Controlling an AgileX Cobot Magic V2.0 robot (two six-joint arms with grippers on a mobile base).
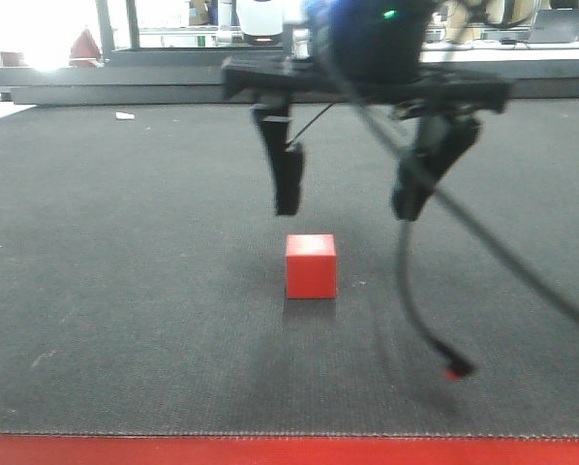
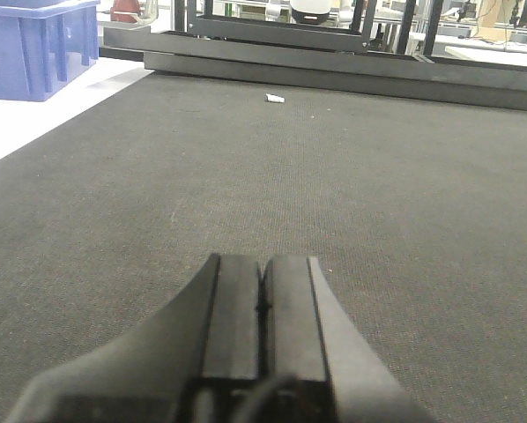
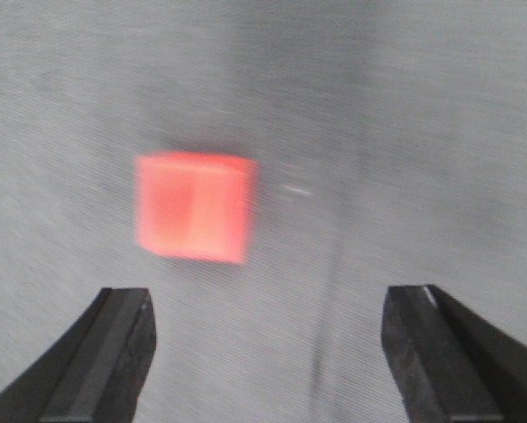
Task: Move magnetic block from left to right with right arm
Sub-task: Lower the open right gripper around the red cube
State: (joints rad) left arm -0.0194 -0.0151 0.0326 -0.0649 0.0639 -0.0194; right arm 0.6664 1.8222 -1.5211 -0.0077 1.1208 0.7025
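Observation:
The magnetic block point(image 1: 311, 265), a small red cube, rests on the dark mat. My right gripper point(image 1: 352, 199) hangs open above it, one finger over the block's left part, the other off to the right. In the right wrist view the block point(image 3: 193, 207) lies blurred beyond the wide-spread fingers of the right gripper point(image 3: 268, 304), nearer the left one, untouched. My left gripper point(image 2: 263, 264) is shut with nothing between its pads, held level well above the bare mat; the block is out of its view.
A dark textured mat point(image 1: 125, 291) covers the table, with a red edge point(image 1: 270, 450) in front. A cable with a red tip point(image 1: 454, 372) dangles to the block's right. A blue crate point(image 2: 34, 44) stands far left, a small white scrap point(image 2: 275, 99) lies far back.

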